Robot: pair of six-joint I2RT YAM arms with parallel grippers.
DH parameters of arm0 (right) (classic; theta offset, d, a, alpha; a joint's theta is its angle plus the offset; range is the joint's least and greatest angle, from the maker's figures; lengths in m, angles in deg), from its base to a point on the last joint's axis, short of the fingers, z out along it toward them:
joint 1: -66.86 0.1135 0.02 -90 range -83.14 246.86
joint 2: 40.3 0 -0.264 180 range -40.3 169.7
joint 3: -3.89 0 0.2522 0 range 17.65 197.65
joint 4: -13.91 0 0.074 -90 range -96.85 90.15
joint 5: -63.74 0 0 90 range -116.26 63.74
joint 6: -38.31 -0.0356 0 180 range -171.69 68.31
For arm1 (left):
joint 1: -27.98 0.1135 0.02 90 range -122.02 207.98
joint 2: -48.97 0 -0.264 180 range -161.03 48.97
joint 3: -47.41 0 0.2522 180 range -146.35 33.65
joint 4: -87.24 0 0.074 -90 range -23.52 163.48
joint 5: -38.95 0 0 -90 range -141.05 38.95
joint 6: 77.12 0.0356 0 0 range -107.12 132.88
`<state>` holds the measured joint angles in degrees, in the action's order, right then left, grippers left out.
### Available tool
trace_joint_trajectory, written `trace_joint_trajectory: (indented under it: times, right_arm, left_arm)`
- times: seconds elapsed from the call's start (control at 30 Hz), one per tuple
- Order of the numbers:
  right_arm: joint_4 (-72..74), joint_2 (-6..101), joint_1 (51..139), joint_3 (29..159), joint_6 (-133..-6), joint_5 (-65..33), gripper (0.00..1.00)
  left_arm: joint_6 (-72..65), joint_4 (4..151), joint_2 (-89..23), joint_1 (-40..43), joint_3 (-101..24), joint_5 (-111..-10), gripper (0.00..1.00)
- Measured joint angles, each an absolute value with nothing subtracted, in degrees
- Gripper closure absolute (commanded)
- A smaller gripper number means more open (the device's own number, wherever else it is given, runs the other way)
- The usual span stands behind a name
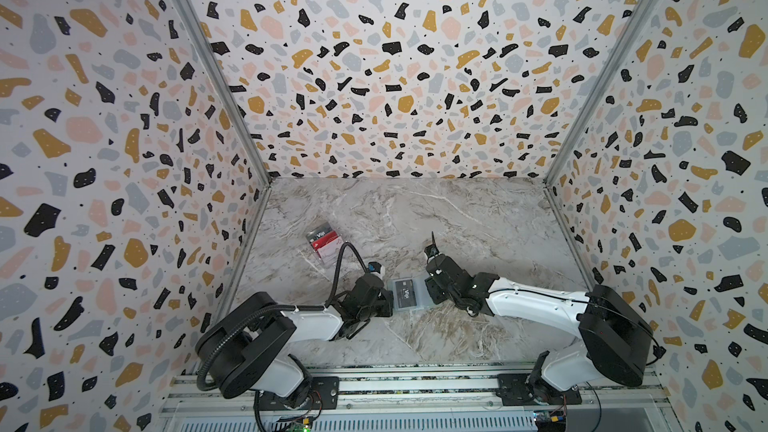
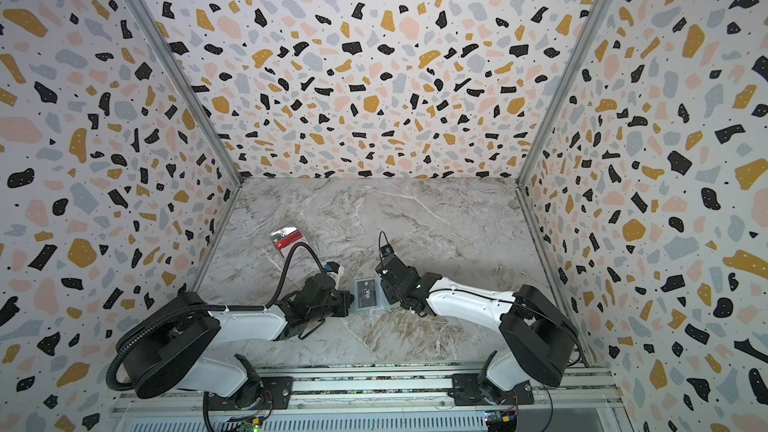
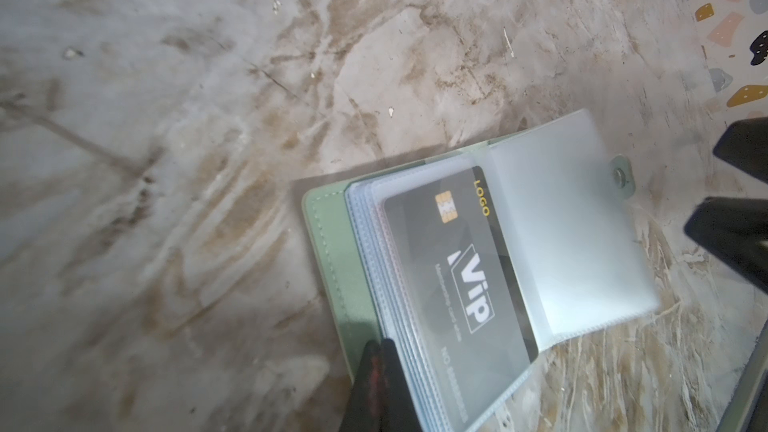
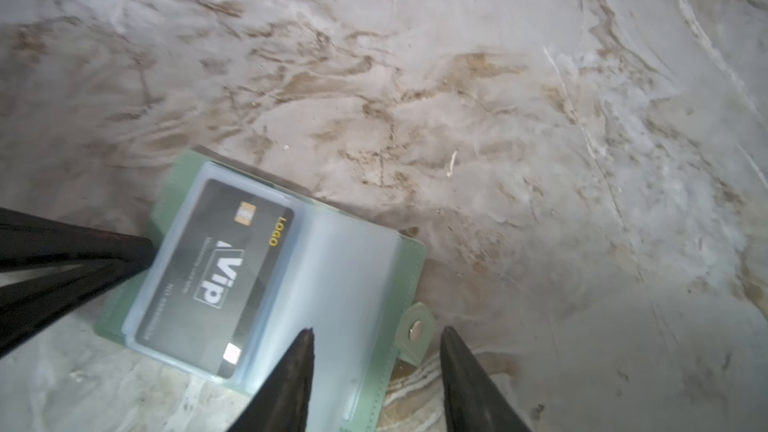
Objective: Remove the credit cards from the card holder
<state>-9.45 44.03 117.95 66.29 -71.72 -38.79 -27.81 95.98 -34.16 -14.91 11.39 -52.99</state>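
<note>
Clenched, the left gripper (image 3: 380,351) pins the cover of the card holder (image 4: 409,268), seemingly holding it open near the front edge of the bench (image 4: 498,97). The right gripper (image 4: 376,332), jaws parted, straddles its snap edge, and the dark grey card (image 4: 224,276) sits sleeved inside.

Marble table (image 1: 457,222): open card holder (image 1: 405,295), clear box (image 1: 325,243).

The mint-green card holder (image 4: 409,268) lies open and flat on the marble table (image 4: 457,76). A dark grey "Vip" credit card (image 4: 224,280) sits in its top clear sleeve, on the half away from the snap button (image 4: 417,328).
</note>
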Motion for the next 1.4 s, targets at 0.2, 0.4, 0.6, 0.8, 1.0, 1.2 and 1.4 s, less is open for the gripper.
trace_joint_trajectory:
  times: [0.2, 0.4, 0.6, 0.8, 1.0, 1.2, 1.4]
  right_arm:
    - [-7.6, 44.6, 113.8, 67.7, -72.5, -23.8, 0.52]
    - [-4.0, 49.6, 110.4, 67.7, -75.0, -11.4, 0.56]
    - [-2.4, 54.9, 108.5, 67.7, -76.9, -5.5, 0.59]
    - [0.2, 56.9, 107.3, 67.4, -78.6, -1.3, 0.61]
    - [2.4, 59.6, 106.9, 67.3, -79.9, 1.7, 0.63]
    - [3.6, 60.7, 106.2, 67.1, -80.9, 3.9, 0.68]
    - [6.4, 60.7, 105.6, 65.6, -82.2, 8.1, 0.71]
  left_arm:
    - [-27.7, 96.0, -34.2, -15.0, 11.4, -52.8, 1.00]
    - [-27.4, 96.0, -34.2, -15.2, 11.4, -52.4, 1.00]
    - [-27.2, 95.9, -34.2, -15.2, 11.4, -52.3, 1.00]
    - [-26.9, 95.9, -34.2, -15.2, 11.4, -52.2, 1.00]
    - [-26.8, 95.9, -34.2, -15.3, 11.4, -52.1, 1.00]
    - [-26.8, 95.9, -34.2, -15.4, 11.4, -52.0, 1.00]
    - [-26.8, 96.0, -34.3, -15.5, 11.4, -51.8, 1.00]
